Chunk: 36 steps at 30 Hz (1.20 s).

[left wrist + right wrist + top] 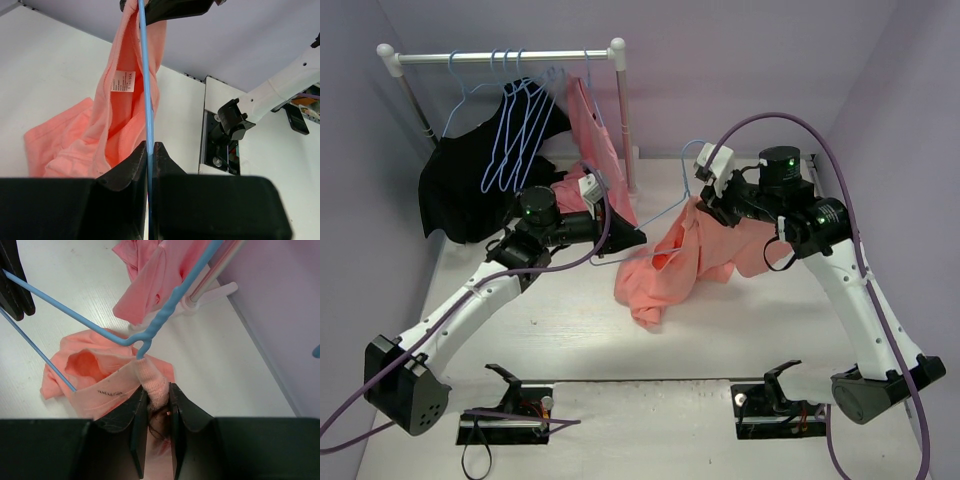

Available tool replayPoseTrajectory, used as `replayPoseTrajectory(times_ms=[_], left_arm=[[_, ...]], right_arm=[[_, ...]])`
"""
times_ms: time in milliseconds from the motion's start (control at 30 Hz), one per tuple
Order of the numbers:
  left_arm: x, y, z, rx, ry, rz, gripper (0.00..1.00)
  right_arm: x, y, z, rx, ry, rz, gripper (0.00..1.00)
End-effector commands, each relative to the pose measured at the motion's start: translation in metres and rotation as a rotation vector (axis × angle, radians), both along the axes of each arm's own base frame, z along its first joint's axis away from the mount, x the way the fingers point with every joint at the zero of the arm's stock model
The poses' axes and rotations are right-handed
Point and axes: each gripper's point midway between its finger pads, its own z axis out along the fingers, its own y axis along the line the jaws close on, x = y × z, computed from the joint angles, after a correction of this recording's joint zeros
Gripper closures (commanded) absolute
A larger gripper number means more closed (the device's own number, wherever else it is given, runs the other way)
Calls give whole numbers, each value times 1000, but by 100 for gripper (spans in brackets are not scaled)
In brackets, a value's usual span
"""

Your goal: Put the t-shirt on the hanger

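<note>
The light-blue wire hanger point(663, 213) is held above the table between both arms, its hook up near the right gripper. My left gripper point(626, 238) is shut on the hanger's wire point(146, 100), which runs straight up between the jaws. The salmon-pink t-shirt point(670, 262) hangs partly lifted and partly heaped on the table. My right gripper point(706, 204) is shut on the t-shirt's ribbed collar point(153, 381), right under the hanger's neck point(150, 335). The wire passes into the shirt's opening point(82, 362). The shirt's label shows in the left wrist view point(123, 80).
A white-capped rack bar point(505, 57) stands at the back left with several blue hangers point(515, 120), a black garment point(465, 190) and a second pink garment point(595, 130). The rack's white foot point(210, 292) is close behind the hanger. Purple walls enclose the table.
</note>
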Motion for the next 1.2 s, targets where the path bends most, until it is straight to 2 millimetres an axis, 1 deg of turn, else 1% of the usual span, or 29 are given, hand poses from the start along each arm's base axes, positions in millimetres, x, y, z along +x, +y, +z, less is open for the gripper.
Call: replayPoseTrajectory(times_ms=[0,33,167,367,500,567,667,700,733,767,800,867,900,933,1000,1067,1167], left_arm=[[-7,-3,66,-93,-259,-51,100],[-8,-3,71,-97,-270,-53,100],[-5,-7,74,-90,-281,-66,100],[-3,-13,80,-85,-300,-79,100],[-2,-13,83,-80,-311,-77,100],[0,-13,84,-73,-314,-69,100],[4,-11,81,-41,-314,-41,100],[9,-8,78,-13,-312,-8,100],[11,-4,74,38,-301,20,99],[18,1,72,71,-295,71,95],[23,6,72,99,-291,114,89],[33,18,75,139,-288,211,63],[34,22,78,145,-286,238,55],[42,30,83,157,-285,312,47],[45,41,95,146,-262,396,35],[50,54,104,137,-227,495,31],[53,66,109,105,-144,599,29]], right_arm=[[-4,15,27,73,-51,59,85],[-4,15,28,73,-58,60,84],[-5,18,36,79,-77,74,82],[-4,20,38,67,-95,81,79],[-3,20,36,56,-100,80,79],[-2,21,35,51,-100,81,83],[0,18,30,31,-103,59,95],[1,16,30,22,-108,48,99],[0,13,29,15,-115,39,100],[1,10,30,6,-123,21,100],[1,7,31,-2,-134,8,100],[1,2,33,-11,-151,-13,100],[2,-1,35,-19,-161,-27,100],[3,-5,36,-30,-174,-48,100],[3,-10,40,-46,-199,-70,100],[6,-16,42,-67,-217,-101,100],[11,-24,44,-94,-235,-155,100]])
